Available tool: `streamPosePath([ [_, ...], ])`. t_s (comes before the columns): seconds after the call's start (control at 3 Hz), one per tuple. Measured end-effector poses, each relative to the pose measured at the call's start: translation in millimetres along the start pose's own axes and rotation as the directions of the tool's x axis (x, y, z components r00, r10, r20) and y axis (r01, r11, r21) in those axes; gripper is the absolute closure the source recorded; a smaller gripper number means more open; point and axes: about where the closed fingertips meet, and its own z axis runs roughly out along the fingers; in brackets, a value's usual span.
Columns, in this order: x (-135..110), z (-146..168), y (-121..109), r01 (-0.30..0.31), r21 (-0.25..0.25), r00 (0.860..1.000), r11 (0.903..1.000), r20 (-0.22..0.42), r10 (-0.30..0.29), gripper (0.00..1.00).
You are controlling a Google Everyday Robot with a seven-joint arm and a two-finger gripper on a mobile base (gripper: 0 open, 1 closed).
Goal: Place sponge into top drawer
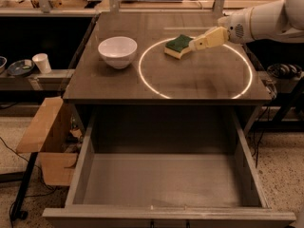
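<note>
We see the small wavy-edged kitchen sponge point(177, 46), yellow foam under a dark green scrub top, lying flat on the far part of the dark brown tabletop point(204, 80), just inside the far edge of a bright ring of light point(139, 70) cast on the surface. The robot's tan two-finger gripper point(192, 45) reaches in from the right on a white rounded arm point(266, 19), slanting down towards the left, and its tip meets the right side of the sponge; we cannot tell whether it is spread or closed, or whether it has any hold on the foam. To the left of the sponge, outside the ring, stands a round white ceramic bowl point(117, 51), upright and apart from it. Below the near edge of the table, the wide, shallow grey metal top drawer point(161, 179) is pulled out towards us, its flat bottom bare, well apart from the sponge. On a lower shelf at the far left we see a white paper cup point(42, 62), and below it, beside the drawer's left wall, an open brown cardboard box point(45, 127).
</note>
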Motion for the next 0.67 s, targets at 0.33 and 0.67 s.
streamPosePath([
  [0.33, -2.3, 9.5, -5.7, 0.002, -0.001, 1.0, 1.0, 0.0, -0.002, 0.0],
  [0.67, -2.0, 30.0, -28.6, -0.008, 0.017, 1.0, 0.9998, -0.014, 0.008, 0.0],
])
